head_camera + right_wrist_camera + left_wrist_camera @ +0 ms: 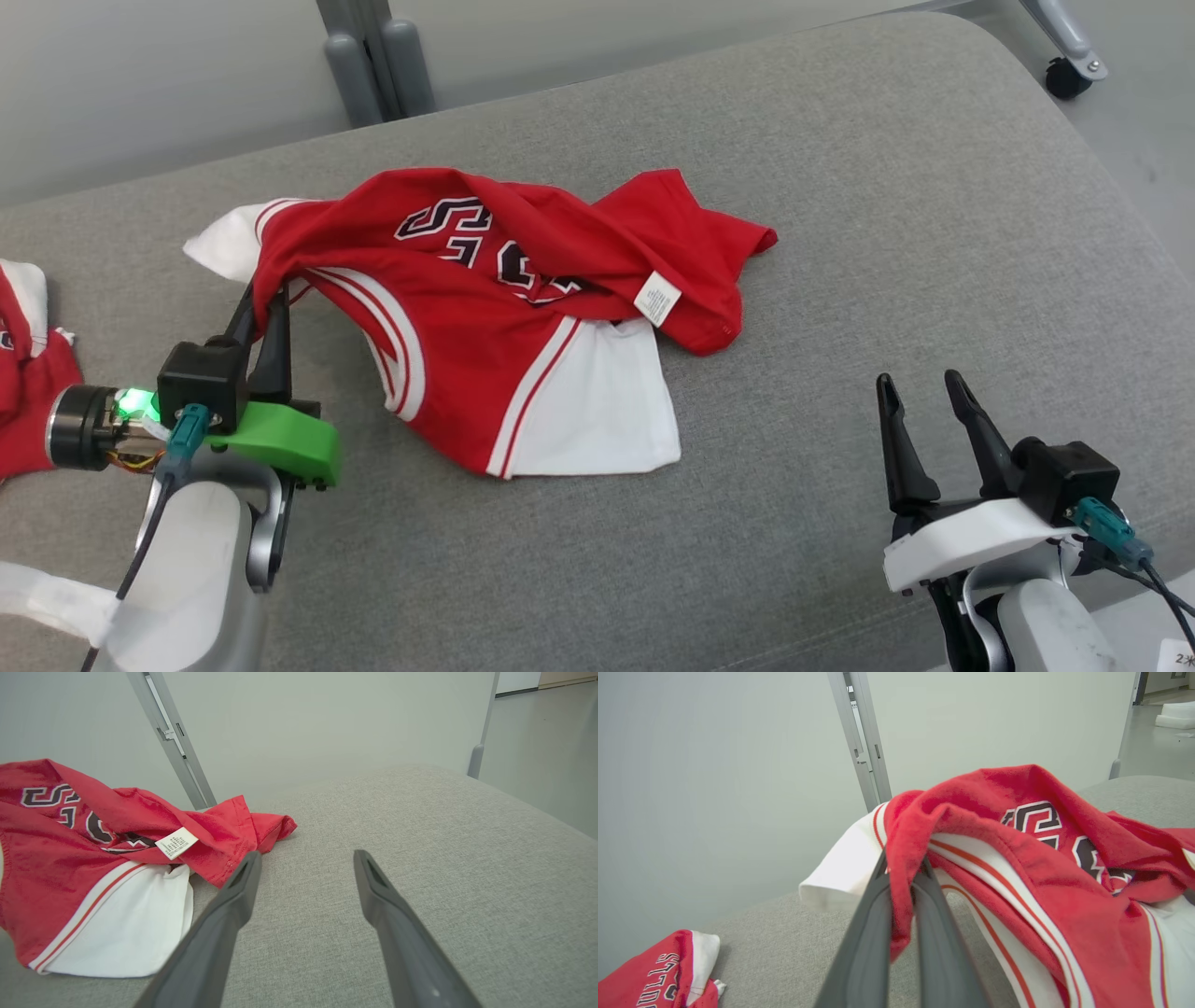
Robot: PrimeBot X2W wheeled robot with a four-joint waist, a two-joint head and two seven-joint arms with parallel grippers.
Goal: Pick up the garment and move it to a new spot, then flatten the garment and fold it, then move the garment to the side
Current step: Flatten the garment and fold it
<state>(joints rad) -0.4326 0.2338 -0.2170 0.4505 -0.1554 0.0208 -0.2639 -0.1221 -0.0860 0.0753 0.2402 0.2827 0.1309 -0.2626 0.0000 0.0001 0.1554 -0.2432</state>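
Materials, finish
garment [457, 383]: soft matt cloth, red and white; table [840, 233]: grey coarse-woven fabric cover, matt; right gripper [919, 378]: smooth matt dark plastic.

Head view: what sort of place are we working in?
Probably an indoor test room or lab: a grey upholstered bench, a plain pale partition wall on metal posts, and a castor on bare floor.

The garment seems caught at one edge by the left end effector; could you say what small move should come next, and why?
Probably a short lift of the left end effector, raising the pinched edge. It is shut on a red fold of the garment, most of which lies crumpled on the grey cushion, while the right end effector stands open, apart from the cloth.
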